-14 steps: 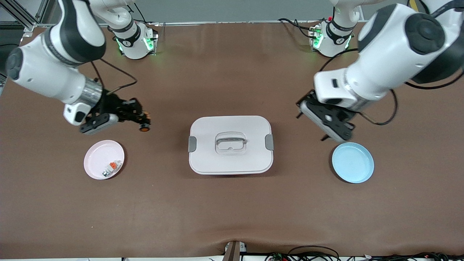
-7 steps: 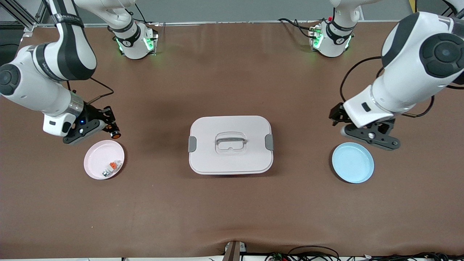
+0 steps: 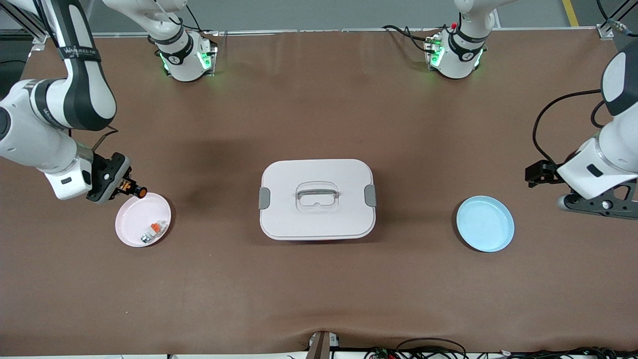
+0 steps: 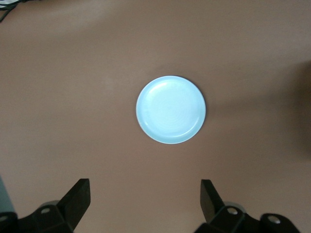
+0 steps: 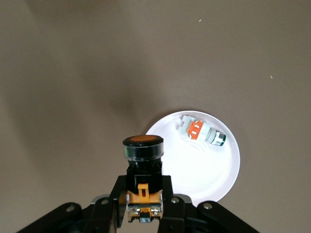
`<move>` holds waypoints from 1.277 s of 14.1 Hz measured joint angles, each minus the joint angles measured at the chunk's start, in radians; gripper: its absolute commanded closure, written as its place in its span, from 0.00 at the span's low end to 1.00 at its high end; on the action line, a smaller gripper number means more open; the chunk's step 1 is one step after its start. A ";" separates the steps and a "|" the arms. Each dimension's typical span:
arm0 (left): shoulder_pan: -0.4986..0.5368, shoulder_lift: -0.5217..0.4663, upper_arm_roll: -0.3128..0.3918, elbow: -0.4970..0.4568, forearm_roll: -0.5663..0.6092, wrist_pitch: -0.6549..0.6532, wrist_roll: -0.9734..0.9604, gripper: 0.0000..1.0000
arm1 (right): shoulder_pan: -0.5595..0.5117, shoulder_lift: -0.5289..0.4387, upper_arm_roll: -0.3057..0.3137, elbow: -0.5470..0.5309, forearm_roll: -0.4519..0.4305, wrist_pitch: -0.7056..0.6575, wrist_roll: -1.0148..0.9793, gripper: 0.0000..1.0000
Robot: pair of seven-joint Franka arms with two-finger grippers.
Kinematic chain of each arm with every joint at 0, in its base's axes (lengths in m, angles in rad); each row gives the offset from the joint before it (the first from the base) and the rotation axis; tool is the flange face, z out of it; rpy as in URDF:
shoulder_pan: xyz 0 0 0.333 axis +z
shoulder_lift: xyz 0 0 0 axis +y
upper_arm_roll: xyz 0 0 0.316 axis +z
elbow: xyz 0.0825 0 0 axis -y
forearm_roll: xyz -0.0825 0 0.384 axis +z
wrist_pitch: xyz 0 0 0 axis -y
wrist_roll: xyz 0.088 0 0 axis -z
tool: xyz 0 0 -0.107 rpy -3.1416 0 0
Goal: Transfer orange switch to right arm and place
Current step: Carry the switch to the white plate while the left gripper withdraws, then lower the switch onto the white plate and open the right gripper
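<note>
The orange switch (image 3: 139, 191), a black body with a round orange cap, is held in my right gripper (image 3: 130, 188), which is shut on it just over the rim of the pink plate (image 3: 130, 215). In the right wrist view the switch (image 5: 143, 154) stands between the fingers of my right gripper (image 5: 143, 194), its cap over the edge of the plate (image 5: 204, 172). My left gripper (image 3: 595, 205) is open and empty over bare table beside the blue plate (image 3: 485, 223), toward the left arm's end; the left wrist view shows my left gripper (image 4: 144, 196) spread wide.
A small white-grey piece with an orange tab (image 3: 153, 229) lies in the pink plate and shows in the right wrist view (image 5: 199, 131). A lidded white container (image 3: 317, 219) with a handle sits mid-table. The blue plate (image 4: 170, 109) holds nothing.
My right gripper has carried the switch toward the right arm's end, to the pink plate's rim. My left arm has drawn back past the blue plate toward its own end.
</note>
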 measured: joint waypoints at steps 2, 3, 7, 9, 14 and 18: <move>-0.108 -0.030 0.127 -0.010 -0.008 -0.001 0.001 0.00 | -0.022 0.027 0.000 0.000 -0.001 0.034 -0.094 1.00; -0.147 -0.056 0.177 -0.019 -0.028 -0.003 0.001 0.00 | -0.035 0.041 0.000 0.001 -0.001 0.044 -0.135 1.00; -0.235 -0.210 0.360 -0.112 -0.183 -0.020 0.001 0.00 | -0.083 0.102 0.000 0.009 -0.001 0.082 -0.260 1.00; -0.267 -0.276 0.414 -0.173 -0.220 -0.020 0.001 0.00 | -0.093 0.144 0.000 0.030 -0.007 0.085 -0.282 1.00; -0.291 -0.367 0.434 -0.269 -0.247 -0.020 -0.003 0.00 | -0.106 0.253 0.000 0.087 -0.018 0.123 -0.288 1.00; -0.290 -0.382 0.440 -0.276 -0.249 -0.018 -0.003 0.00 | -0.109 0.299 0.000 0.109 -0.019 0.155 -0.288 1.00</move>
